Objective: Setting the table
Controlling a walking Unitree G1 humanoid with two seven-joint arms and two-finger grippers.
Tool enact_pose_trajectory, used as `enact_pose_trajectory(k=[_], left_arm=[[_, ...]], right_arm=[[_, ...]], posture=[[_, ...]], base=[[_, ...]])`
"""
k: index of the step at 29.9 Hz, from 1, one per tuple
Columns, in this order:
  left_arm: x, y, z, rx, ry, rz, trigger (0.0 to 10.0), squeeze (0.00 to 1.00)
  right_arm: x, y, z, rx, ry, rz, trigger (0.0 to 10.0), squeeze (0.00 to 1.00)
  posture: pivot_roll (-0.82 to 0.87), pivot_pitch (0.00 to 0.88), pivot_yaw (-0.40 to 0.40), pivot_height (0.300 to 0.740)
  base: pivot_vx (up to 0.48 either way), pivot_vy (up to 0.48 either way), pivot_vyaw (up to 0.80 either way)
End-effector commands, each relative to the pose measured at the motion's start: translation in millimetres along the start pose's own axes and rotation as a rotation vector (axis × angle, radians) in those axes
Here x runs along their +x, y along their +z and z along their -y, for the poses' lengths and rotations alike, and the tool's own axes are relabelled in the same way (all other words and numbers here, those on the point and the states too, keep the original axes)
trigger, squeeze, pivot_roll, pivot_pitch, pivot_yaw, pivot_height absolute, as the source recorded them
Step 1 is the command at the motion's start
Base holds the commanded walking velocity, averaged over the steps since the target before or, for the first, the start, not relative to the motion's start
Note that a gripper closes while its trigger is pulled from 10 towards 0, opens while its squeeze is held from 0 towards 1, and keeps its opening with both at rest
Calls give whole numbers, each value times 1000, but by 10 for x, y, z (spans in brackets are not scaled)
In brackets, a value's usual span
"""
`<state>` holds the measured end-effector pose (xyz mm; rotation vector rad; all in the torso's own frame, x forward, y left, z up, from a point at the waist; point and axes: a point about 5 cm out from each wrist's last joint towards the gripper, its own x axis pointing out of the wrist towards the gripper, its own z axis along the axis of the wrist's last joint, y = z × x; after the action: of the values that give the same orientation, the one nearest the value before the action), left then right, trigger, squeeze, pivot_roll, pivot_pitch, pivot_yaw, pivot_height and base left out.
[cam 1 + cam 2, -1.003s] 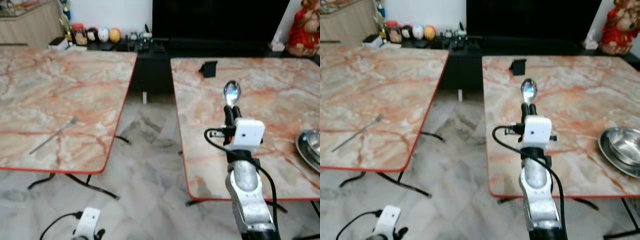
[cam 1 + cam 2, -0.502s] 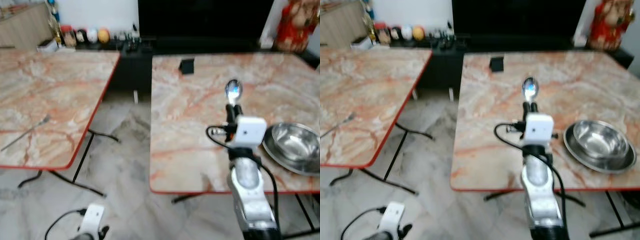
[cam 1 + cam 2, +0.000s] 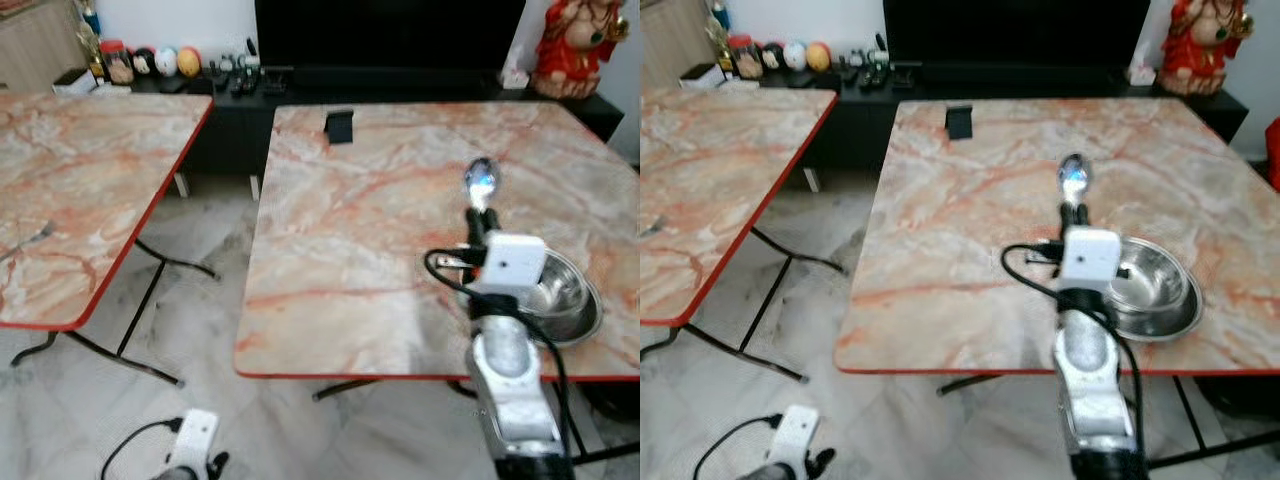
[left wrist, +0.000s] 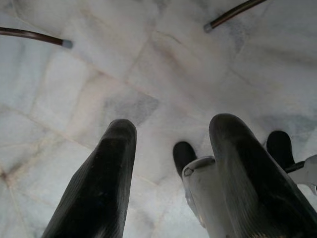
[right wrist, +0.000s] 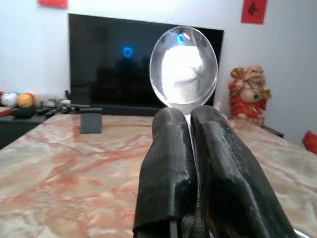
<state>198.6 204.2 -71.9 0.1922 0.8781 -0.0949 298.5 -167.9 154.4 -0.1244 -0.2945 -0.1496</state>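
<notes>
My right gripper [image 3: 478,218] is shut on the handle of a steel spoon [image 3: 480,182], which points forward, nearly level, with its bowl beyond the fingertips. It hovers over the marble table [image 3: 350,250] ahead. In the right wrist view the spoon [image 5: 184,67] rises from between the closed black fingers [image 5: 168,163]. A steel bowl on a steel plate [image 3: 562,292] rests on the table near its front edge, just right of my right wrist. My left gripper [image 4: 171,134] hangs low over the tiled floor with its fingers apart and nothing in them.
A second marble table [image 3: 90,180] stands to the left with a fork [image 3: 32,237] on it; a floor gap separates the two. A small black stand [image 3: 339,126] sits at the far side of the table ahead. Behind are a dark TV cabinet and a red figurine [image 3: 570,45].
The view has swung to the right, so the table ahead now sits in the middle and the steel bowl appears beside my right wrist. The spoon stays gripped nearly level, pointing forward.
</notes>
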Motion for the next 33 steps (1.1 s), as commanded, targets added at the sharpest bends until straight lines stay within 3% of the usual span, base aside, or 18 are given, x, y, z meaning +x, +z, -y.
enact_pose_trajectory(k=[1,33], left_arm=[[-11,-42,-38,-3,10,-22,10000,0],[-20,-71,-49,-4,10,-28,10000,0]], right_arm=[[27,42,-28,7,11,12,10000,0],[22,30,34,-3,-7,9,10000,0]], posture=[[-9,0,-11,740],[-14,0,-7,740]], base=[[0,-266,0],[0,-246,0]])
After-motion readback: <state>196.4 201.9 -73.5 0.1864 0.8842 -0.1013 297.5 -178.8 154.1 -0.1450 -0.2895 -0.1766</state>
